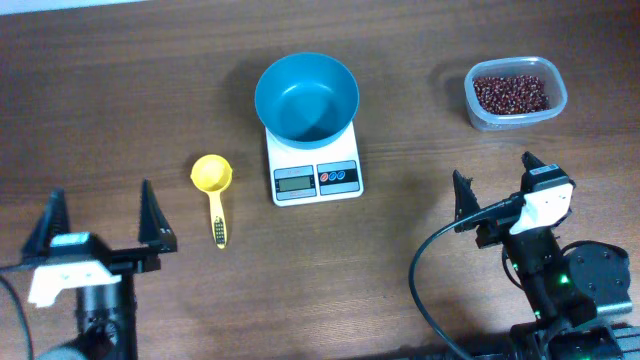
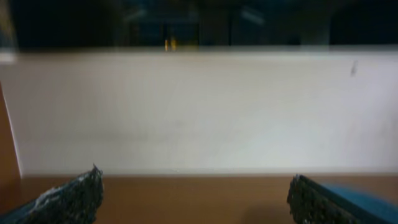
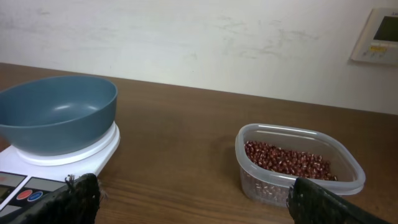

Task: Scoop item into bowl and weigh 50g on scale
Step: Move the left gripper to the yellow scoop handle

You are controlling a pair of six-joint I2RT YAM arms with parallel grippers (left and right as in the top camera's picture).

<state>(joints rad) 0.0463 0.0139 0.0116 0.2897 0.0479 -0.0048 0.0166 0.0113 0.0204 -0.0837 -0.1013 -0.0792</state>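
Note:
The teal-blue bowl (image 1: 306,96) stands empty on the white scale (image 1: 314,172) at the table's middle back; both also show in the right wrist view, the bowl (image 3: 57,113) and the scale (image 3: 74,155). The red-brown beans (image 1: 511,93) lie in a clear tub at the back right, also seen in the right wrist view (image 3: 286,158). My left gripper (image 1: 100,222) is open and empty at the front left. My right gripper (image 1: 496,178) is open and empty at the front right, short of the tub.
A yellow measuring scoop (image 1: 214,190) lies left of the scale, handle toward the front. The clear tub (image 1: 553,108) holds the beans. A pale wall (image 2: 199,112) runs behind the table's far edge. A black cable loops by the right arm.

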